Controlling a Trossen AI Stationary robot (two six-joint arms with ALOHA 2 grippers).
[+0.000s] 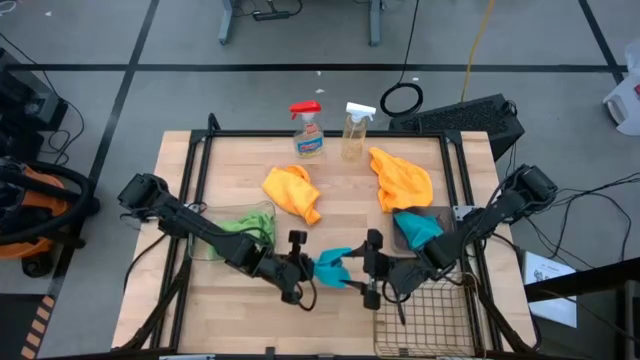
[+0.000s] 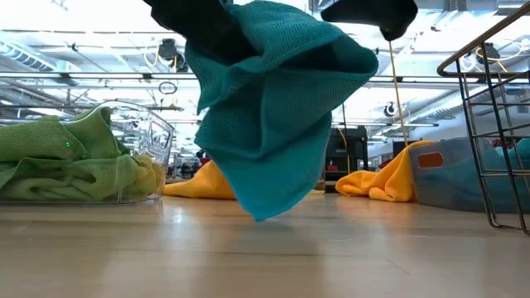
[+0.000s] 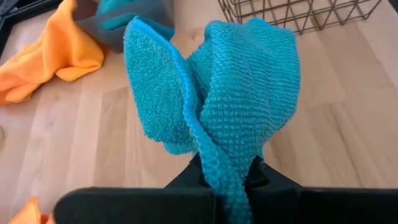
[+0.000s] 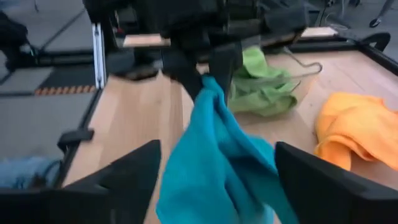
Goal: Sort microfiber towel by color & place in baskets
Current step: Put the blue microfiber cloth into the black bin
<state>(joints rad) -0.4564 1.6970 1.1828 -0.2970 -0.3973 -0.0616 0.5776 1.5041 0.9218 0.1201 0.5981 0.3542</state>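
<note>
A turquoise towel [image 1: 333,268] hangs near the table's front middle, with my left gripper [image 1: 306,272] shut on it. My right gripper [image 1: 369,272] faces it from the right and is open, its two fingers [image 4: 127,177] wide apart on either side of the towel's hanging part [image 4: 217,168]; whether they touch it I cannot tell. Two green towels [image 1: 243,226] lie in the clear tub [image 1: 262,208]. Another turquoise towel [image 1: 416,229] lies in the dark grey bin [image 1: 440,212]. Two orange-yellow towels [image 1: 292,190] [image 1: 402,178] rest on the table. My left gripper pinches a bunched fold of the turquoise towel [image 3: 225,163] between its two fingers, several layers together. The fingers come slanting down from the table's left. The towel hangs slack below them in loose folds, its lowest tip [image 2: 261,213] close over the table.
The brass wire basket [image 1: 424,322] stands at the front right, just beside my right gripper. Two spray bottles [image 1: 308,131] [image 1: 356,130] stand at the far edge. Bare wood lies between the tub and the wire basket.
</note>
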